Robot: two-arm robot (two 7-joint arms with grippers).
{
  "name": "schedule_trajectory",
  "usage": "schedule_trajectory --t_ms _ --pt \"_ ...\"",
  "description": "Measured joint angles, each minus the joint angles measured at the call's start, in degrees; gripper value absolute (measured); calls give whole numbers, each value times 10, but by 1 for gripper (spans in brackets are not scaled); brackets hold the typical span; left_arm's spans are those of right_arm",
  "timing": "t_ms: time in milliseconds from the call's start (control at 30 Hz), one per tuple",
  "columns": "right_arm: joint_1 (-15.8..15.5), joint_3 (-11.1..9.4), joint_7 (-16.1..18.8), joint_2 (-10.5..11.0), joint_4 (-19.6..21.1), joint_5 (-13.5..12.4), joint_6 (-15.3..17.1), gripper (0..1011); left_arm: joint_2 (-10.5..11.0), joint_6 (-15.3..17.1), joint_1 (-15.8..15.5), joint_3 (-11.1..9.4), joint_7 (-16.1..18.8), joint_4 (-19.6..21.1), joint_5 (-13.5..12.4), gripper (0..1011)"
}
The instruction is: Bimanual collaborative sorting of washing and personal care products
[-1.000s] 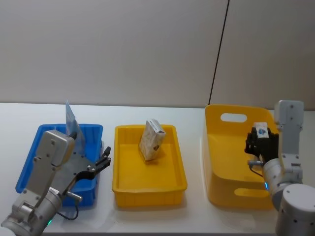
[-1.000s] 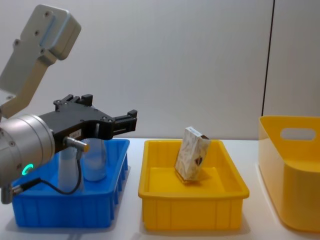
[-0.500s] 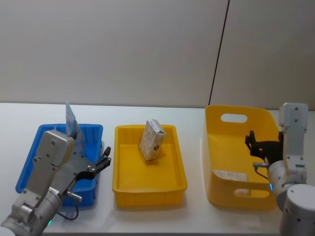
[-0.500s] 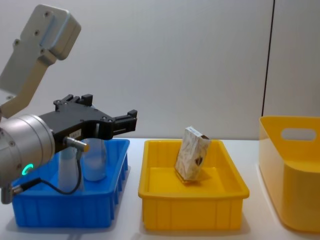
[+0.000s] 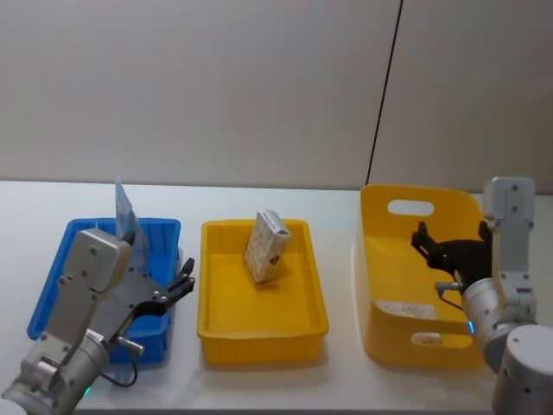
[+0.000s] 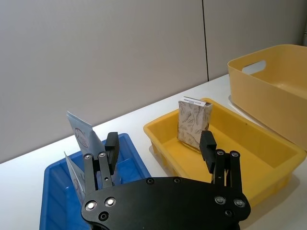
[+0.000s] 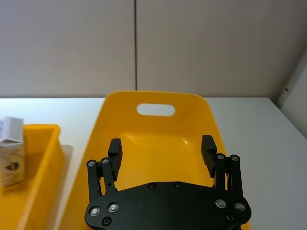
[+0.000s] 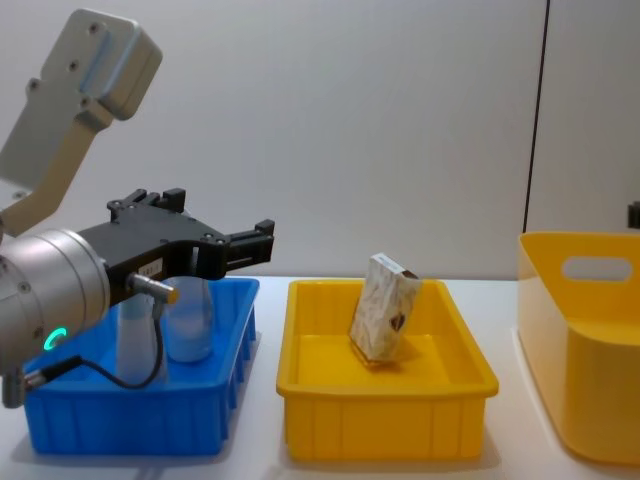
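Observation:
A white patterned carton (image 5: 266,245) leans upright in the middle yellow tray (image 5: 259,327), also seen from the chest (image 8: 385,320) and from both wrists (image 6: 194,125) (image 7: 11,153). A second carton (image 5: 403,308) lies flat on the floor of the big yellow basket (image 5: 373,259). Two pale tubes stand in the blue bin (image 5: 52,294). My left gripper (image 5: 184,278) hangs open and empty over the blue bin's right edge. Above the basket, my right gripper (image 5: 425,242) is open and empty (image 7: 161,148).
The three containers stand in a row on the white table (image 5: 259,380), blue bin left, tray middle, basket right. A grey wall rises close behind them. Narrow strips of table separate the containers.
My right gripper let go of the carton it held; that carton now lies in the yellow basket. The right gripper has since barely moved. The left arm has not moved.

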State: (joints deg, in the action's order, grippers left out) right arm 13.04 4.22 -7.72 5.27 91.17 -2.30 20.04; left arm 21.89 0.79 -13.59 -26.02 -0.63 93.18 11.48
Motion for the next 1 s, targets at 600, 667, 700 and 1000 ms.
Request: schedule_trajectory --t_ms 600,667,700,1000 --pt "-9 23 81 14 21 -17 -51 1004 -4 11 8 7 20 8 -11 1001" --pt "-9 24 86 14 22 -19 -55 1004 -6 15 10 9 26 9 -13 1001" --pt "-9 24 88 15 23 -19 -56 1004 -7 19 13 11 32 11 -15 1001" --pt "-11 28 101 16 26 -21 -65 1004 -17 51 27 31 69 22 -22 1001"
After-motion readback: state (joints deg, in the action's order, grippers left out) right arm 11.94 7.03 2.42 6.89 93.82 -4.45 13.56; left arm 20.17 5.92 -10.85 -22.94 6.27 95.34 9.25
